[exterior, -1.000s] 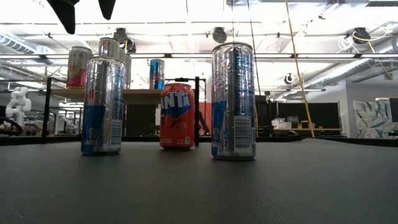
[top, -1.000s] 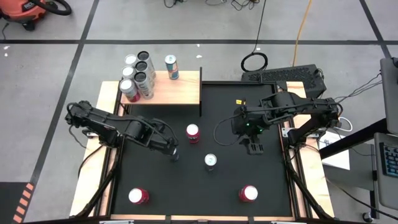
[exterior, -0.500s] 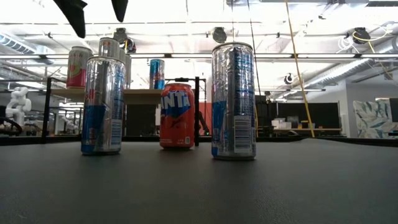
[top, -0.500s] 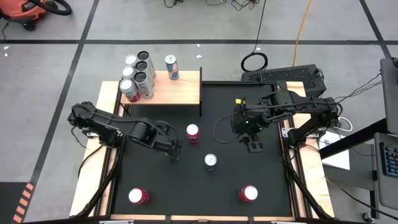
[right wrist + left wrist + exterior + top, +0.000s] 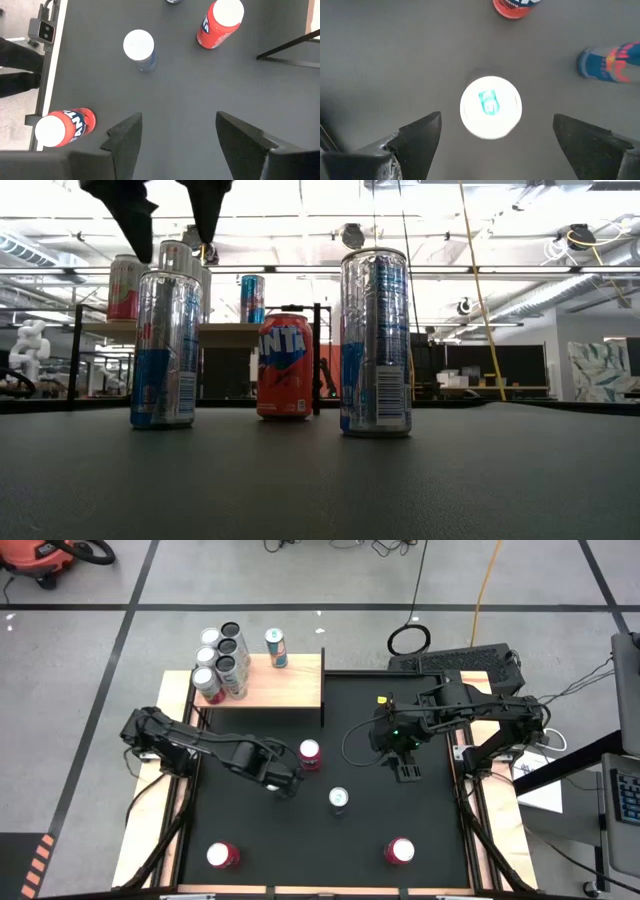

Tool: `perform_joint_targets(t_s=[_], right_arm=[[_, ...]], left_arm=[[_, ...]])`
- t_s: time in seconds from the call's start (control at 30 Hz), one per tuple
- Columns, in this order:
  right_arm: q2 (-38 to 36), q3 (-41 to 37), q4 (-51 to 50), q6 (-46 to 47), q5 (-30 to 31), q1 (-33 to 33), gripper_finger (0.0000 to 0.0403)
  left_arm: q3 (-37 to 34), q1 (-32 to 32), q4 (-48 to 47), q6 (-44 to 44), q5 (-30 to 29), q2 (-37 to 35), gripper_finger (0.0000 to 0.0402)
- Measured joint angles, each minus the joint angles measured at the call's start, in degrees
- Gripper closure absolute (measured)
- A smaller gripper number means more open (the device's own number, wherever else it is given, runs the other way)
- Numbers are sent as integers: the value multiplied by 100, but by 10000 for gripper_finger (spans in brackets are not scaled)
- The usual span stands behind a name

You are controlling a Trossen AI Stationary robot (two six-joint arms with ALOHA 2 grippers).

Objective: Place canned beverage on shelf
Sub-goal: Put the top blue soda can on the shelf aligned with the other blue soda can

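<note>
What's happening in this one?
The left gripper hangs open right over a white-topped can standing on the black mat, a finger on either side and not touching it yet. The right gripper waits, open and empty, above the mat's right side. Several cans already stand on the wooden shelf at the far left; other cans remain on the mat.

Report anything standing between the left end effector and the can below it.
Nothing visible does. The open left end effector hangs over the white-topped can, whose top shows centred between its fingers, with bare black mat around it.
</note>
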Motion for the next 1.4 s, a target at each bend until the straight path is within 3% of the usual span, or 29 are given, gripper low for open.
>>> perform_joint_targets(t_s=[0.2, 1.4], right_arm=[[0, 0, 81, 39, 0, 0, 172], [1, 0, 397, 150, 175, 0, 172]], left_arm=[[-189, 222, 327, 616, 489, 110, 17], [-475, 299, 468, 1106, 859, 383, 18]])
